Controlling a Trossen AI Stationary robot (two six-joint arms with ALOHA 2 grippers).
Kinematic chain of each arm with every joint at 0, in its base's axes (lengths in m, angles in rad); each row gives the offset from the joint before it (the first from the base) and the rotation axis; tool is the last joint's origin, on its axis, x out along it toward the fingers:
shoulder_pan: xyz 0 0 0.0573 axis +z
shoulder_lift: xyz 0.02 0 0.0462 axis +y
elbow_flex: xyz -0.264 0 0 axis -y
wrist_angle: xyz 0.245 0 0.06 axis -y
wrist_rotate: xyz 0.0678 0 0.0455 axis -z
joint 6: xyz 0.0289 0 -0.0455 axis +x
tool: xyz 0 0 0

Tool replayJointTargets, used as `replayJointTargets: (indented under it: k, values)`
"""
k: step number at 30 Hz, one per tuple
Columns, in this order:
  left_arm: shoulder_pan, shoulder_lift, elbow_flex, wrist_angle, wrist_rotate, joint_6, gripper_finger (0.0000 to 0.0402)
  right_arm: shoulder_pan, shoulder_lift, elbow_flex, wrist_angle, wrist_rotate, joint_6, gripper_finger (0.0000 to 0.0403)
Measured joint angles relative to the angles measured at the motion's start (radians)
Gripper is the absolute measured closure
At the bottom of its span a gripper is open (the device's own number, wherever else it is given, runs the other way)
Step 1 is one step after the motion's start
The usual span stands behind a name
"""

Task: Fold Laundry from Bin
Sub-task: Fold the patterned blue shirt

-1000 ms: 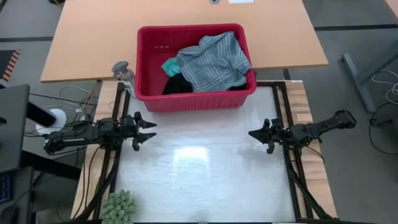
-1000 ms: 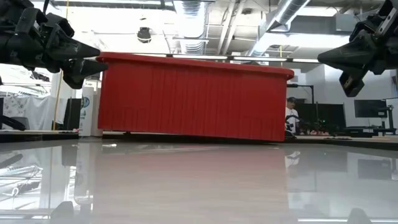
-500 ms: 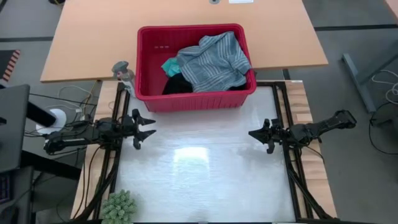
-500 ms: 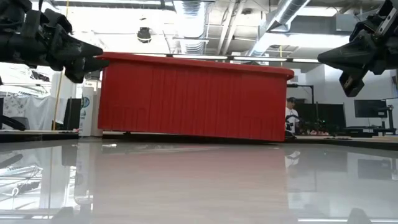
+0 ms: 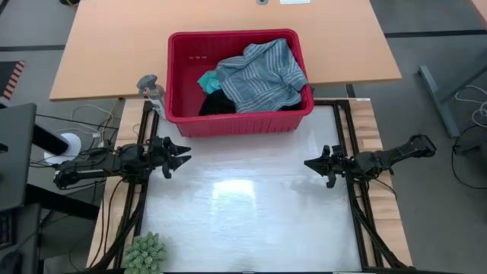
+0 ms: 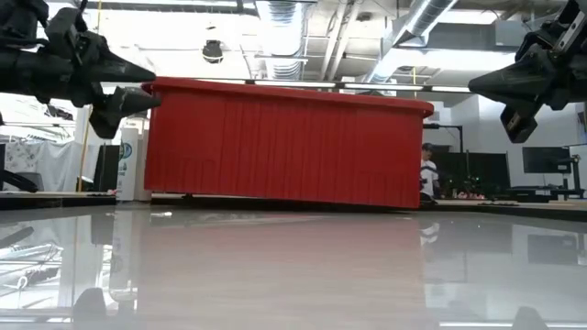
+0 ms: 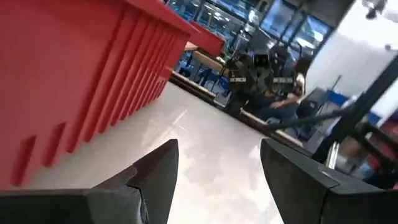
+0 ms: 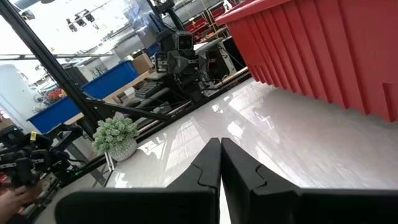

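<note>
**Both arms waiting in front of a full bin**

A red bin of ribbed hard plastic stands at the far edge of a glossy white tabletop. Laundry is heaped inside: a soft, crumpled blue-grey striped shirt lies on top, over a turquoise piece and black cloth.

The left jaws are held spread apart and empty, near the bin's left front corner. The right jaws are pressed together and empty, near the bin's right front corner.

The first grasp is probably best made from above, on a raised fold of the shirt, so that only one garment is lifted clear of the rim.
</note>
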State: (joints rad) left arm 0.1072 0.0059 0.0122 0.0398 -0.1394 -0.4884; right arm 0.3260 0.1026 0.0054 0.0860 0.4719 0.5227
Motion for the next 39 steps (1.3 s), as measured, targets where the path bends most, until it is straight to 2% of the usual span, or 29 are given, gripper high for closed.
replayJointTargets:
  k: [4,7,11,14,18,21,23,29,32,35,39]
  values:
    - [0.000,0.000,0.000,0.101,-0.108,0.008,0.0184,-0.007,0.000,0.000,0.001,0.022,-0.036,0.0365]
    - [0.000,0.002,0.010,0.238,-0.086,0.029,0.0184,-0.015,0.000,0.000,0.038,0.025,-0.006,0.0365]
    - [-0.001,0.055,0.108,0.295,-0.093,0.088,0.0184,-0.015,0.000,0.010,0.071,0.025,0.056,0.0365]
    - [0.000,0.169,0.216,0.290,-0.136,0.172,0.0184,-0.015,0.000,0.027,0.079,0.024,0.044,0.0365]
    - [0.000,0.437,0.428,0.292,-0.164,0.299,0.0184,-0.025,0.001,0.032,0.073,0.027,-0.009,0.0365]
    - [0.019,0.701,0.640,0.248,-0.220,0.430,0.0184,-0.029,0.000,0.032,0.080,0.027,-0.064,0.0365]
    - [0.061,0.876,0.811,0.157,-0.234,0.520,0.0184,-0.029,0.001,0.032,0.076,0.027,-0.084,0.0365]
    - [0.245,1.359,1.408,-0.214,-0.168,0.720,0.0178,-0.029,0.001,0.033,0.061,0.026,-0.113,0.0364]
    - [0.341,1.572,1.719,-0.388,-0.154,0.807,0.0161,-0.028,0.001,0.034,0.038,0.024,-0.129,0.0359]
    - [0.441,1.771,2.014,-0.527,-0.139,0.831,0.0131,-0.025,0.001,0.034,0.017,0.024,-0.130,0.0347]
    - [0.559,2.021,2.344,-0.693,-0.082,0.844,0.0095,-0.025,0.001,0.035,-0.028,0.023,-0.132,0.0326]
